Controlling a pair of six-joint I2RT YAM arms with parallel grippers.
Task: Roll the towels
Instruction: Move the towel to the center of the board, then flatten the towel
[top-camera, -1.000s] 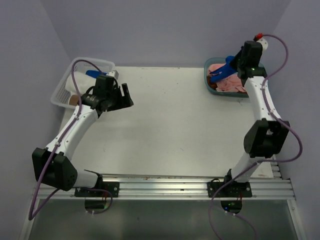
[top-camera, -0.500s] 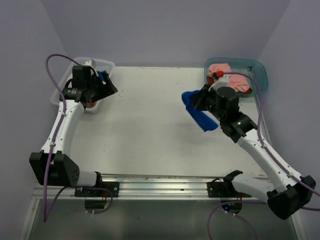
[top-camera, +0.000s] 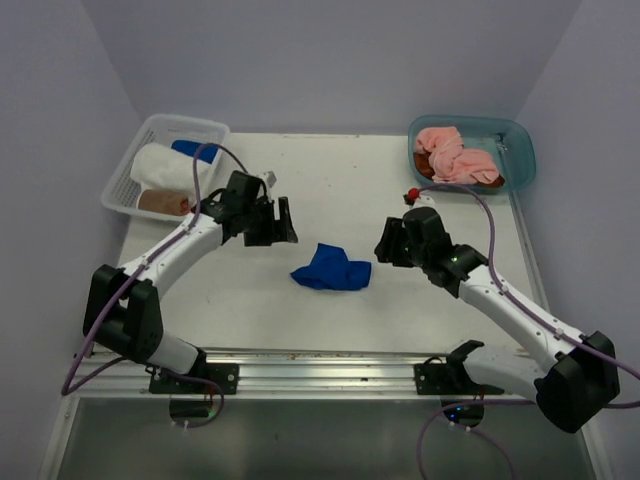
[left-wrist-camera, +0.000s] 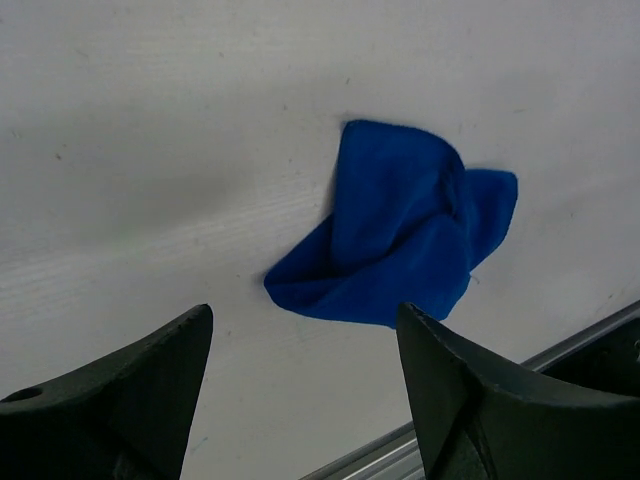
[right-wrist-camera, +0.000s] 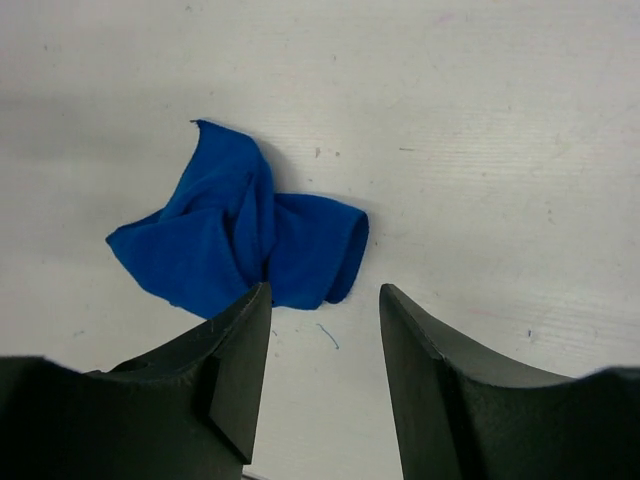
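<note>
A crumpled royal blue towel (top-camera: 331, 268) lies loose on the white table, in front of both arms. It shows ahead of the fingers in the left wrist view (left-wrist-camera: 400, 235) and the right wrist view (right-wrist-camera: 235, 240). My left gripper (top-camera: 272, 222) (left-wrist-camera: 302, 312) hovers open just up and left of it, holding nothing. My right gripper (top-camera: 388, 243) (right-wrist-camera: 325, 290) is open just right of the towel, with nothing between its fingers. Pink towels (top-camera: 455, 155) lie heaped in the teal tub (top-camera: 520, 140). White (top-camera: 165, 165), brown (top-camera: 160, 202) and blue (top-camera: 190, 148) towels sit in the mesh basket (top-camera: 118, 188).
The basket stands at the table's back left corner and the tub at the back right. An aluminium rail (top-camera: 330, 365) runs along the near edge, below and right of the blue towel in the left wrist view.
The right arm carried the blue towel from the tub to the table's middle and opened, leaving it lying there. The left arm swung from the basket over to the towel's left side.
</note>
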